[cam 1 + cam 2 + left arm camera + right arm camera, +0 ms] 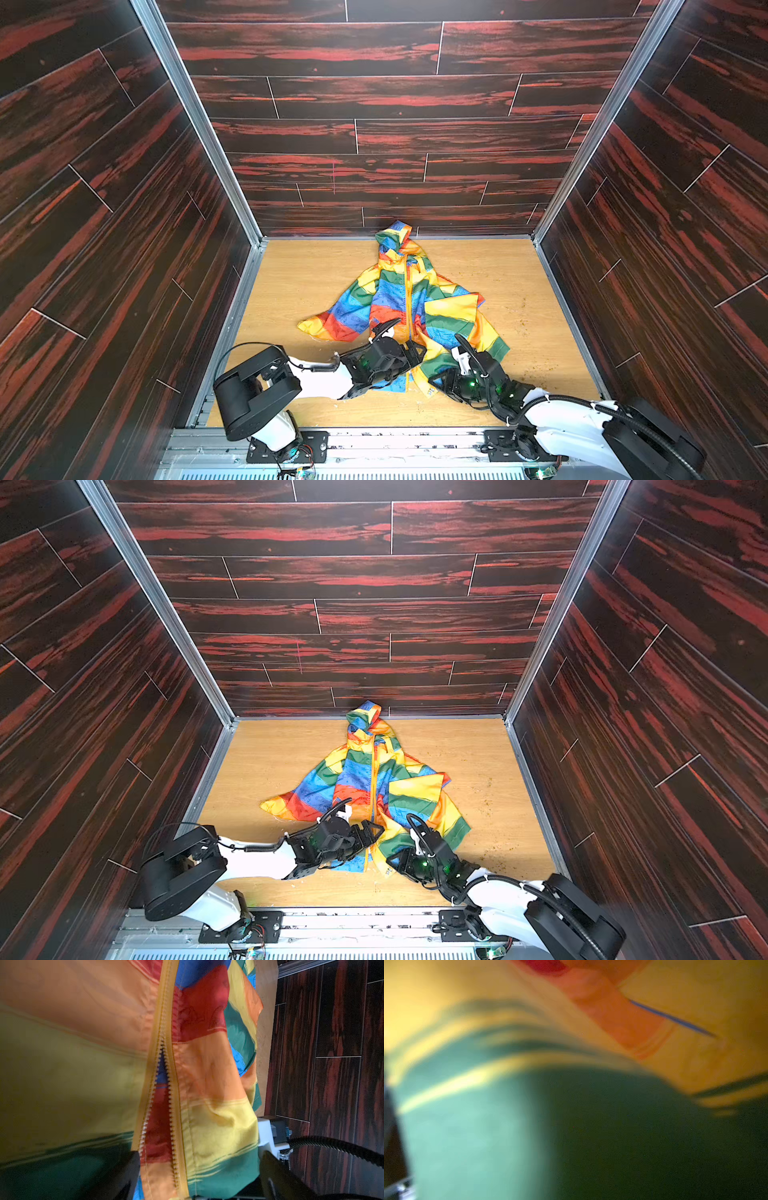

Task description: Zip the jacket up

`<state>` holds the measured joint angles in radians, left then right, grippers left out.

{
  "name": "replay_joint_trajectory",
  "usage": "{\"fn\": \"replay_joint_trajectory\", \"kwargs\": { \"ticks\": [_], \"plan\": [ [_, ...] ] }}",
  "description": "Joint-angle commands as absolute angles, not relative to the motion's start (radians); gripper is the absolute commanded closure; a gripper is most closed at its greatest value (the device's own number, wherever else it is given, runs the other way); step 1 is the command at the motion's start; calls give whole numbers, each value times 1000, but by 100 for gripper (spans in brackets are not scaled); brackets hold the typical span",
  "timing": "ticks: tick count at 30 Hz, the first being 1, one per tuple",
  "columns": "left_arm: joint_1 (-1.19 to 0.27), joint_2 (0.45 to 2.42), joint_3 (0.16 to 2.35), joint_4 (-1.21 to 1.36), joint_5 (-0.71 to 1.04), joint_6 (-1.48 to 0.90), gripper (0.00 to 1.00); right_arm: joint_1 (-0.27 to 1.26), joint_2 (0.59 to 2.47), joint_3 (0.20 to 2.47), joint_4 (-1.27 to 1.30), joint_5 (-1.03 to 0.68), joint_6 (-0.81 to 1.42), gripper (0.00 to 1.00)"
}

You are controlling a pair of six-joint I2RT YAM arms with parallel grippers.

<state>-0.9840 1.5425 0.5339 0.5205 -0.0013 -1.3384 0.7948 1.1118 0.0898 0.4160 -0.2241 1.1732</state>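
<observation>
Jacket (405,291) lies rumpled on the surface (311,282), hood (395,237) at far end, zip (166,1022) parted near the hem (224,1169). Left hand (417,352) released, spread wide around the hem. Right hand (438,380) buried in hem fabric; can't tell its grip.

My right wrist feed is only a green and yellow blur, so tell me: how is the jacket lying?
Observer: The jacket lies front-up on the table, hood toward the back wall.
Operator: Is the zipper closed?
Observer: Partly; in the left wrist view the zipper teeth are parted at the hem end and meshed farther up.
Operator: And the left claw?
Observer: The left claw is open, fingers either side of the parted stretch.
</observation>
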Motion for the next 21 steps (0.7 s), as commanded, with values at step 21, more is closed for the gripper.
{"fn": "replay_joint_trajectory", "kwargs": {
  "ticks": [21],
  "plan": [
    [-789, 1270, 598, 424, 64, -1361, 0, 522, 1282, 399, 737, -559, 1126, 100]
  ]
}}
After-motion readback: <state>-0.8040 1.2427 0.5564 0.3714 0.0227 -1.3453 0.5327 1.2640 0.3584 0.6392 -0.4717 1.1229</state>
